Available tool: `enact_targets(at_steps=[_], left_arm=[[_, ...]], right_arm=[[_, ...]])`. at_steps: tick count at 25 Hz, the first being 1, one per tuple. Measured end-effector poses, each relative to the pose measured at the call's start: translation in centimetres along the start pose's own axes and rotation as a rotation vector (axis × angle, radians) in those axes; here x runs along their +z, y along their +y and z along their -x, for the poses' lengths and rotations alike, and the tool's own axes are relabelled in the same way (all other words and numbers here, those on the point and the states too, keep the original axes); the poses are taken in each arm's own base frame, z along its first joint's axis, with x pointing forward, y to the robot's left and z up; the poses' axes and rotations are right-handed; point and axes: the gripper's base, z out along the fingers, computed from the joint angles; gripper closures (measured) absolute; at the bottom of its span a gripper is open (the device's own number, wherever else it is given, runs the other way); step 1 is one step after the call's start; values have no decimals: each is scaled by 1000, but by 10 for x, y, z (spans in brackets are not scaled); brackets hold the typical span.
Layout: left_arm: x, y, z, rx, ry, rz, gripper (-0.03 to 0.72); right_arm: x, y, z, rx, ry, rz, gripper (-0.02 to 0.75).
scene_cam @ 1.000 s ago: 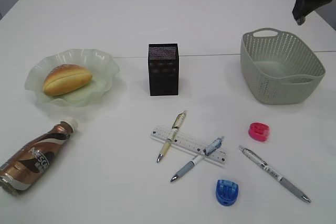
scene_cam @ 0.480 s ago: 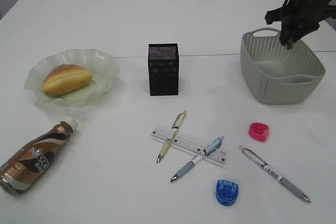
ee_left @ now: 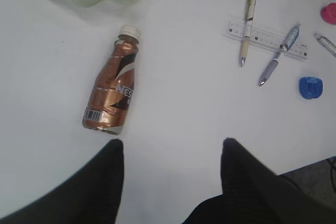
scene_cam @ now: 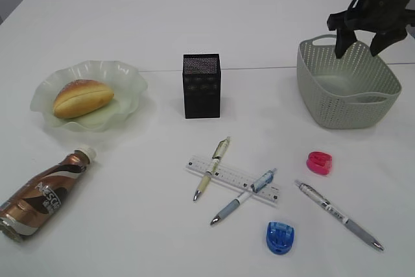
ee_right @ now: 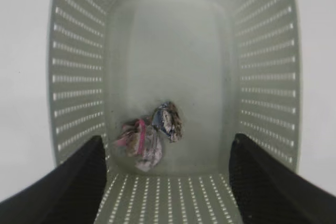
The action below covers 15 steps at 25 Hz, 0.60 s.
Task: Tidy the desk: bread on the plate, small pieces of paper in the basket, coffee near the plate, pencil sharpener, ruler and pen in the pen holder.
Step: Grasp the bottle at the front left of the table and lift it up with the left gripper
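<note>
My right gripper [scene_cam: 358,50] hangs open over the grey-green basket [scene_cam: 350,105], nothing between its fingers. In the right wrist view the gripper [ee_right: 168,139] frames two crumpled pieces of paper [ee_right: 143,145] on the basket floor [ee_right: 173,51]. The bread [scene_cam: 83,97] lies on the pale green plate [scene_cam: 126,76]. The coffee [scene_cam: 45,192] lies on its side in front of the plate. My left gripper [ee_left: 172,142] is open above bare desk, just short of the coffee [ee_left: 113,90]. The ruler [scene_cam: 230,174] lies under two pens [scene_cam: 213,167], in front of the black pen holder [scene_cam: 201,85].
A third pen [scene_cam: 337,214] lies at the front right. A pink pencil sharpener [scene_cam: 320,162] and a blue one [scene_cam: 280,237] sit near it. The desk's front edge [ee_left: 310,166] shows in the left wrist view.
My right gripper came down from the top right corner to above the basket and its jaws opened wide. The left gripper and the things on the desk stayed put.
</note>
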Motion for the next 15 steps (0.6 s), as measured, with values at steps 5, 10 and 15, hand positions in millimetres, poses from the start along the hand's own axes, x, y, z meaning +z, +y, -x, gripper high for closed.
enact_targets(at_steps=[5, 10, 15], left_arm=[[0, 0, 0, -1, 0, -2, 262], [0, -1, 0, -4, 2, -11, 262], [0, -3, 0, -10, 5, -31, 262]], right_arm=[[-42, 3, -2, 12, -41, 50, 167], [-127, 0, -10, 17, -203, 53, 167], [-220, -2, -37, 15, -383, 53, 167]])
